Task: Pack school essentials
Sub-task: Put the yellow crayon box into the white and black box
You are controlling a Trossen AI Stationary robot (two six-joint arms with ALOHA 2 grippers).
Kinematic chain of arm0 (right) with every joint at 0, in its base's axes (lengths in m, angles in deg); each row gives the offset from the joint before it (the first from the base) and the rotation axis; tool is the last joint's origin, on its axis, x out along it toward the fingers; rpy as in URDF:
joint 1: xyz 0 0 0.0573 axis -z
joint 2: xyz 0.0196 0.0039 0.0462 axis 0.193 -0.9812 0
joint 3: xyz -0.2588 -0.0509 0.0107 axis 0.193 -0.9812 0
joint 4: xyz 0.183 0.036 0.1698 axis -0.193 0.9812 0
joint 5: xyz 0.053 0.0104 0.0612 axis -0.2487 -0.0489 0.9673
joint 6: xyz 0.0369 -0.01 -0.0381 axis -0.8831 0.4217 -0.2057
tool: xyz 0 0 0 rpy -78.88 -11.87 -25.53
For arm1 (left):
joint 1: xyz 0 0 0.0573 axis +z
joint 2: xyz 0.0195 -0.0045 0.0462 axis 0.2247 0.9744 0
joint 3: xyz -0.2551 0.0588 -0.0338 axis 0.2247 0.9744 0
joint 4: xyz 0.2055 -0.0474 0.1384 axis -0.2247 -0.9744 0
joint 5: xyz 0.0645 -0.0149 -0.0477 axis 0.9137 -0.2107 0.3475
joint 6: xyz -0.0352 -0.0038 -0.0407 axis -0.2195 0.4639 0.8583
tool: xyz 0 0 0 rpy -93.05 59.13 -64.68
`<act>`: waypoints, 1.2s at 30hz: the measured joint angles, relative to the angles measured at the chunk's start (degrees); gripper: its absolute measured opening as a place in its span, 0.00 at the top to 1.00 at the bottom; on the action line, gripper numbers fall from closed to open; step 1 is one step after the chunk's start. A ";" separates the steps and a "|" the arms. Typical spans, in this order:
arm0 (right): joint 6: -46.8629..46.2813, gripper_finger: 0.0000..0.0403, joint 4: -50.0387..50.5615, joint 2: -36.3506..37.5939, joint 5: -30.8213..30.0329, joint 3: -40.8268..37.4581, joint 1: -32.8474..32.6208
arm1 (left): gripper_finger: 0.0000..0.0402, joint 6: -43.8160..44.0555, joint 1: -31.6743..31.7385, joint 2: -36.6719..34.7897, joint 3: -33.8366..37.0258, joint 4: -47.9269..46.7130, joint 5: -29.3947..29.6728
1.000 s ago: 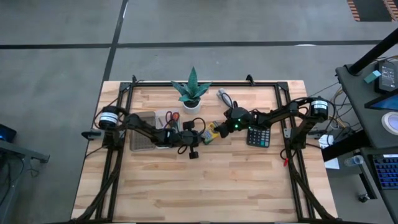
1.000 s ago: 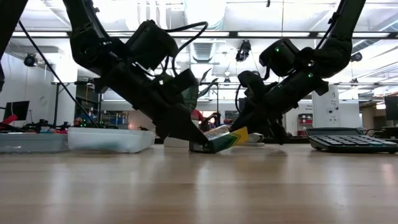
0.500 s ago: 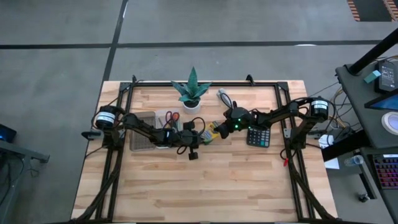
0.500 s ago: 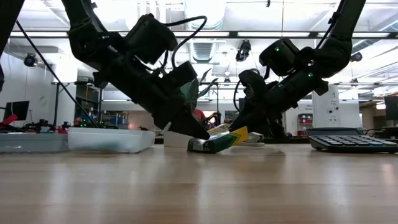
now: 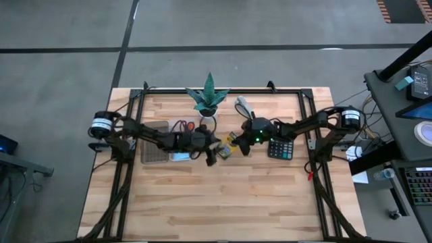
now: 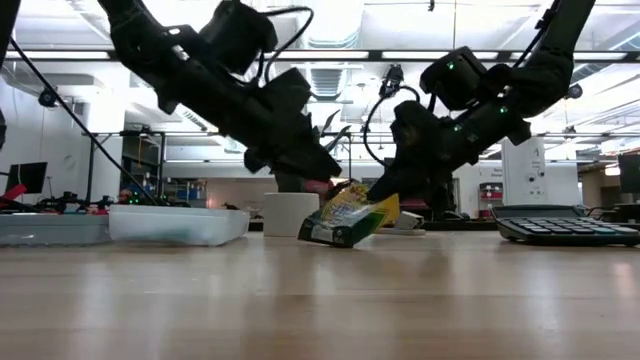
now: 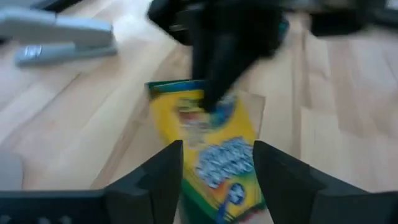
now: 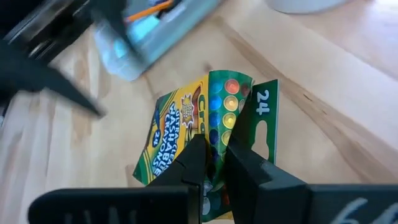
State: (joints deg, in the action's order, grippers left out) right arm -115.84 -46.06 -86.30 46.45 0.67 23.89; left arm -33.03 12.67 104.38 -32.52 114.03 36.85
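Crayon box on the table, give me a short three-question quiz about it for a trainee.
1. True or false: the right gripper is shut on the yellow-green cardboard crayon box.
2. The left gripper above the box is: A open, B shut on the box, C out of view.
3. Fill the blank: in the low view the box sits ____ on the wooden table, one end raised.
Key: 1 true; 2 A; 3 tilted.
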 joint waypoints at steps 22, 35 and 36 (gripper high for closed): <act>15.16 0.92 -2.35 2.31 -0.92 -0.04 -4.67 | 0.29 9.51 4.22 4.82 -0.11 5.10 -12.31; 16.38 0.92 -2.84 2.31 -1.70 -0.04 -4.97 | 0.55 8.01 3.90 6.42 -0.14 9.63 -15.21; 16.40 0.92 -2.84 2.31 -1.68 -0.04 -4.97 | 0.59 8.01 3.91 6.42 -0.12 9.59 -15.19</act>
State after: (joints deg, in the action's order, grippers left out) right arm -99.44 -48.91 -83.99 44.77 0.63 18.92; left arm -25.03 16.58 110.80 -32.64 123.62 21.66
